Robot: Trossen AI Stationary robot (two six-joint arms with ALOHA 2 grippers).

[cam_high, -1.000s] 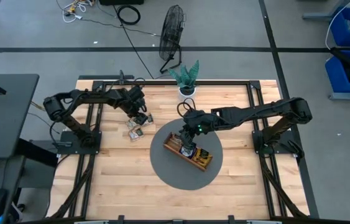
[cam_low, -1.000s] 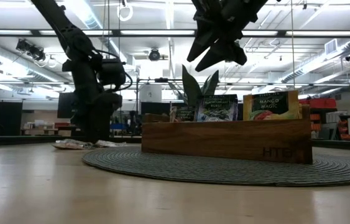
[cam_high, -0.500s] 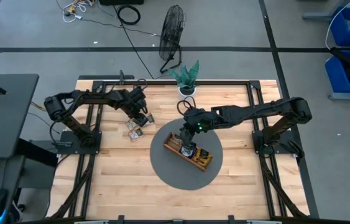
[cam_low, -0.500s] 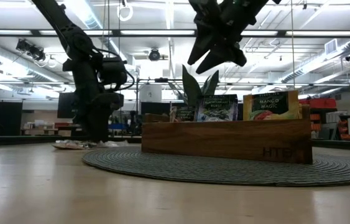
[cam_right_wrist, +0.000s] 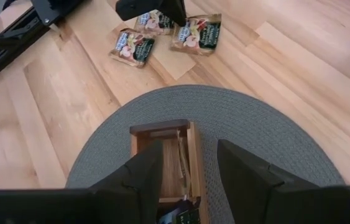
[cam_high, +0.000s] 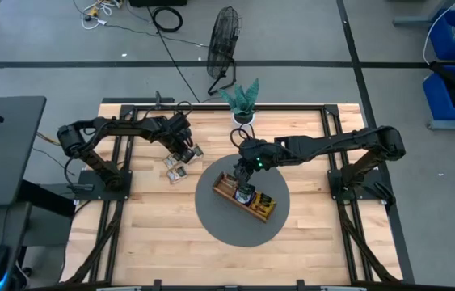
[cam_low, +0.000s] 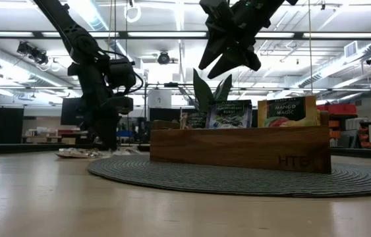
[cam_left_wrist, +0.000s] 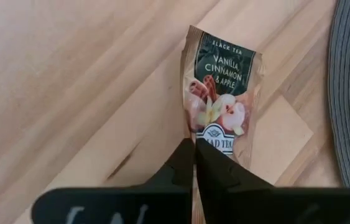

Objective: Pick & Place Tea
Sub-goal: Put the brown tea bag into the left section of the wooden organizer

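Note:
Three loose tea sachets (cam_high: pixel 180 162) lie flat on the wooden table, left of the round grey mat (cam_high: pixel 211 218). One of them, a dark and tan sachet (cam_left_wrist: pixel 221 81), has my left gripper (cam_left_wrist: pixel 193 148) shut at its near end. In the low view this left gripper (cam_low: pixel 106 139) points steeply down at the table. The wooden tray (cam_low: pixel 238 150) stands on the mat with several sachets (cam_low: pixel 286 110) upright in it. My right gripper (cam_right_wrist: pixel 190 149) hangs open above the tray (cam_right_wrist: pixel 162 134), holding nothing. My left gripper has its two fingers (cam_left_wrist: pixel 178 163) closed together on the sachet's near short end (cam_left_wrist: pixel 217 140), coming steeply from above. The sachet lies flat on the table. The fingertips hide whether its edge is between them.
Two other sachets (cam_right_wrist: pixel 133 47) (cam_right_wrist: pixel 197 33) lie beside the one under my left gripper. A small potted plant (cam_high: pixel 242 102) stands at the table's far edge. Bare wood spreads toward the near edge (cam_high: pixel 162 242).
My left gripper has shut while staying in place over the loose sachets. The sachets and the tray have not moved.

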